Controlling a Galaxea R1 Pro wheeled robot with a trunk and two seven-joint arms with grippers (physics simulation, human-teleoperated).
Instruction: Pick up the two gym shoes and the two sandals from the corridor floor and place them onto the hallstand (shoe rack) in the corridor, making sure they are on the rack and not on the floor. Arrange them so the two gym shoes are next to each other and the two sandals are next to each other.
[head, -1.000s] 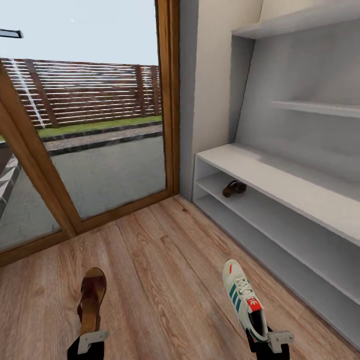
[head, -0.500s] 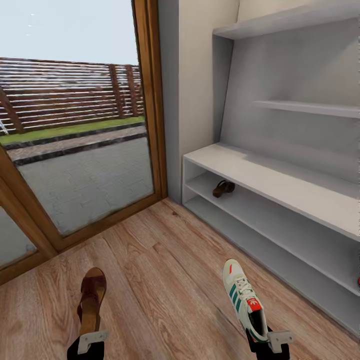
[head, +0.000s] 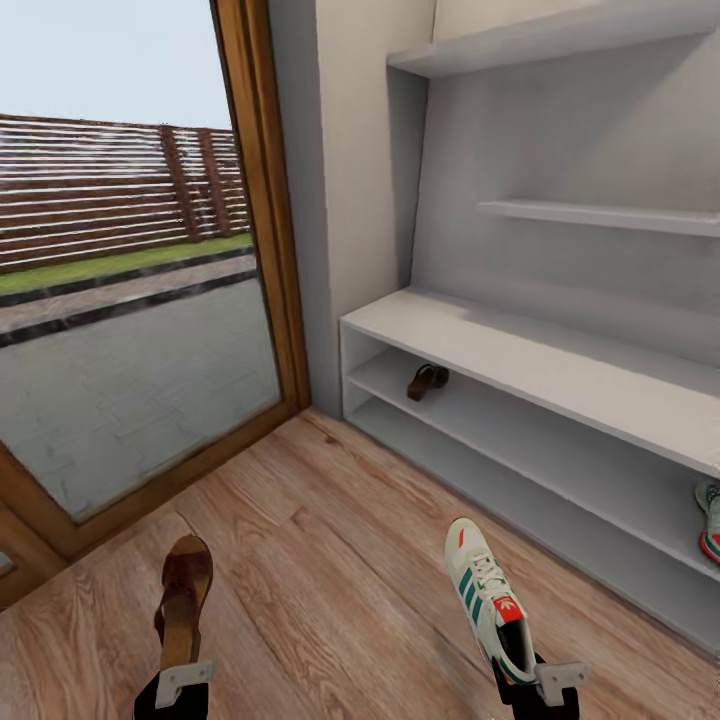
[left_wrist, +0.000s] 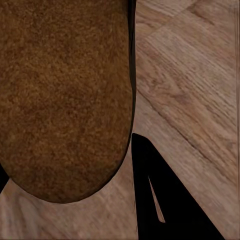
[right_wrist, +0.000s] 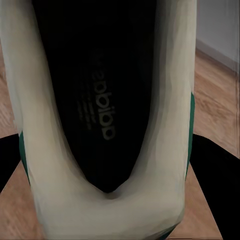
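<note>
The left claw (head: 183, 672) is clamped on a sandal (head: 183, 600), the right claw (head: 535, 680) on a gym shoe (head: 487, 598), both above the corridor floor (head: 330, 560). The hallstand (head: 520, 350) shelves a second sandal (head: 427, 380) and gym shoe (head: 708, 518).

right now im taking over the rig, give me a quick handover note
Left gripper: jaws shut on a sandal, held above the corridor floor.
Right gripper: jaws shut on a gym shoe.
On the hallstand: second sandal on the upper low shelf near its window end; second gym shoe on the same shelf at the head view's right edge.
Done: two shoes racked.
Left: place each held shoe beside its mate.
</note>
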